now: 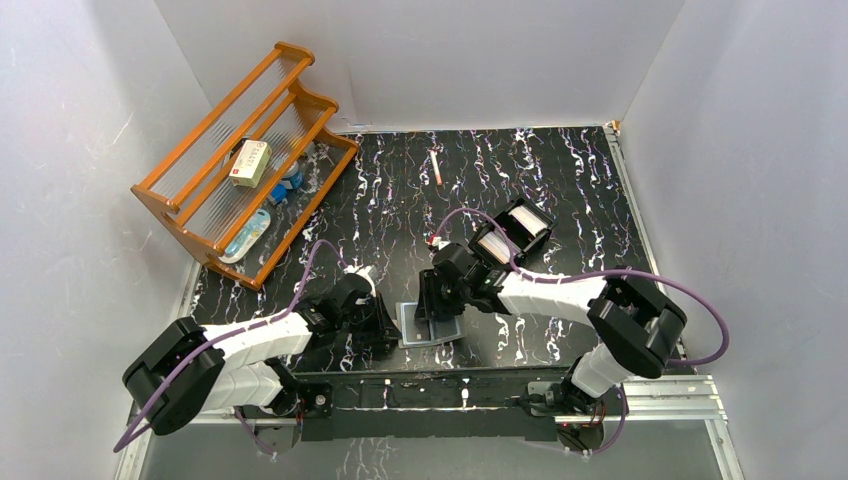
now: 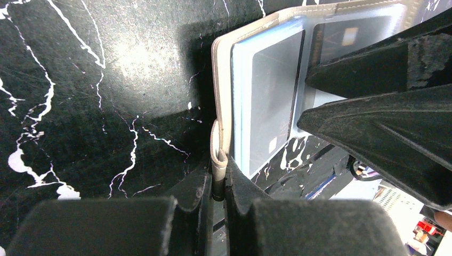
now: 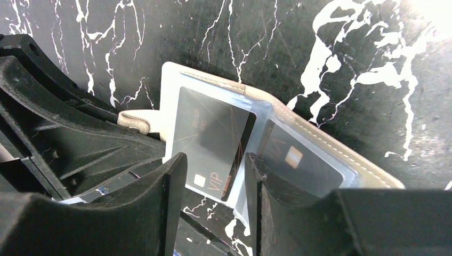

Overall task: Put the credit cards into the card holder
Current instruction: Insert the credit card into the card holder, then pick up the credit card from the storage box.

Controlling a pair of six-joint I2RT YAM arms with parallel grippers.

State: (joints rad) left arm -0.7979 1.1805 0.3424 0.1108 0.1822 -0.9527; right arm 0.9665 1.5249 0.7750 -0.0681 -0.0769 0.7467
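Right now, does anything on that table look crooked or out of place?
Not the dark card marked VIP: it sits straight in the open card holder, inside its clear pocket.

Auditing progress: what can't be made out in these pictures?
Top view: card holder pockets, covered by the right gripper.
Right wrist view: VIP card's lower edge, behind the fingers.
Left wrist view: card holder's right side, behind right gripper's fingers.
Top view: cards in the black tray, too small to count.

The table (image 1: 400, 190) is black veined white; card holder (image 2: 266, 101) beige, pale-blue inside.
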